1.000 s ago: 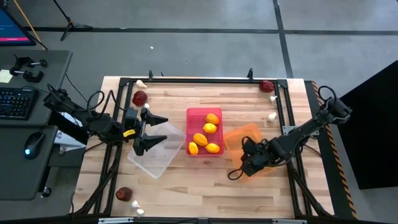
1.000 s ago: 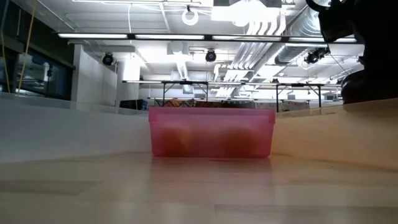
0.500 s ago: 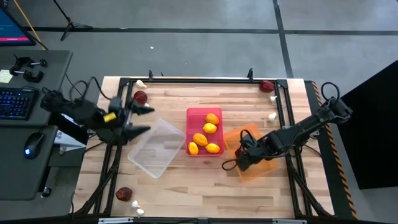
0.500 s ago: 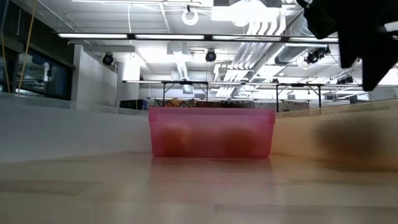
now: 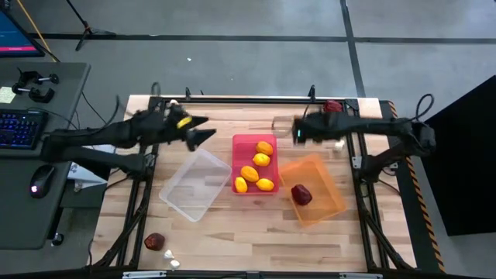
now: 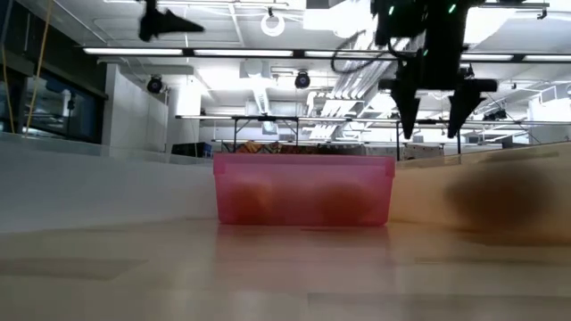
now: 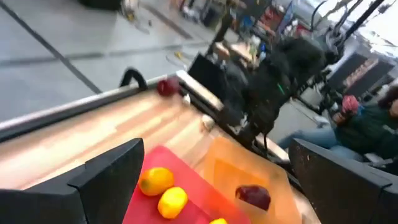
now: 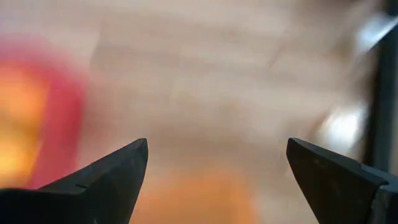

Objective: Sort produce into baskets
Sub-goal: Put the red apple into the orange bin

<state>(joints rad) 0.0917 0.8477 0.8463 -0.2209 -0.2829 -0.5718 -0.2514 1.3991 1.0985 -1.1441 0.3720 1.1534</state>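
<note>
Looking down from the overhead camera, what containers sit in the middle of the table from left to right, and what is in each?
Clear bin, nothing in it → red-pink bin holding yellow fruits → orange bin with one dark red fruit.

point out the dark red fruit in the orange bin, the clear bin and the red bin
dark red fruit (image 5: 301,194), high view, middle of its top
clear bin (image 5: 194,184), high view, bare floor of the bin
red bin (image 5: 243,142), high view, bare floor near its far left corner

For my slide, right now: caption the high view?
Both claws, left and right, open above the table; one red fruit in the orange bin.
</note>
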